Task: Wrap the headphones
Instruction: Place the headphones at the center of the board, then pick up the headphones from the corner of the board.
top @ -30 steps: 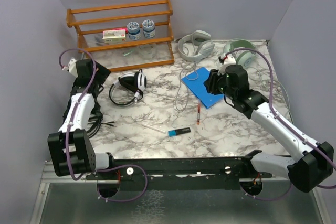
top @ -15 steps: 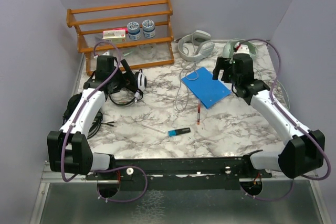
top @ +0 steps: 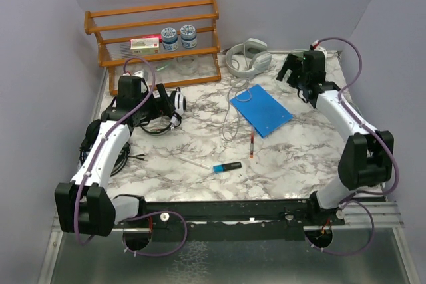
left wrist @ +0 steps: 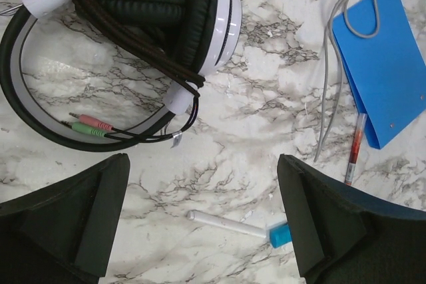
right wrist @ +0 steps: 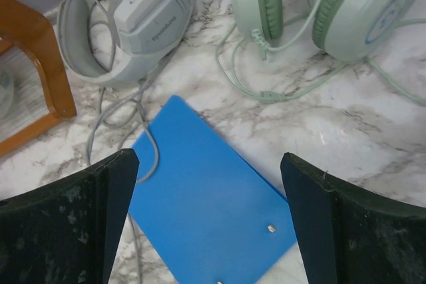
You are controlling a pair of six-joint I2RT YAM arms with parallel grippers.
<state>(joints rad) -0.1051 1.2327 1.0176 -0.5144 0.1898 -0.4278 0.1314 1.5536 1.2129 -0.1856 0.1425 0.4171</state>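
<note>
From overhead, the left gripper (top: pixel 160 98) hovers at the table's (top: pixel 200 141) 10 o'clock, jaws spread wide and empty, just beside the white-and-black headphones (top: pixel 174 103). The left wrist camera adds what that view cannot: the cord is looped around the folded ear cups (left wrist: pixel 166 11), and its pink and green plugs (left wrist: pixel 90 124) lie inside the headband's curve, at 8 o'clock from the cups. A red pen (left wrist: pixel 355 147), a white stick and a black marker with a blue cap (left wrist: pixel 233 226) lie apart on the marble.

The right gripper (top: pixel 289 71) hangs at 2 o'clock, also wide open and holding nothing. Overhead, the arm hides what is beneath it; the right wrist camera shows pale green headphones (right wrist: pixel 346 11) there, their thin cord loose on the table. The grey headphones (right wrist: pixel 143 11) lie at 11 o'clock from the blue folder (right wrist: pixel 206 211), their cord trailing across its corner, close to the wooden rack (right wrist: pixel 33 71).
</note>
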